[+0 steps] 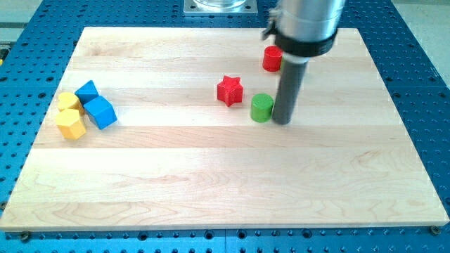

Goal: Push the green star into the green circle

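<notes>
Surface: pale wooden board [211, 183] lying on a blue perforated table [422, 84]; the near half of the board carries nothing.
Left cluster: a yellow block [71, 124] nearest the view's bottom, a blue block [100, 112] touching its right side, then a second yellow block [68, 101] and a second blue block [87, 91] packed just behind them.
Green circle: a green cylinder [261, 107] stands upright near the board's middle.
My tip [282, 121]: rests on the board just beside the green cylinder, on the view's right, touching or nearly so. No gripper is fitted, only the dark rod.
Red star [229, 91]: just left of the green cylinder, slightly farther back, apart from it.
Red cylinder [272, 58]: farthest back, partly hidden behind the rod's housing.
Green star: mostly hidden behind the rod, only a sliver of green showing beside the red cylinder.
</notes>
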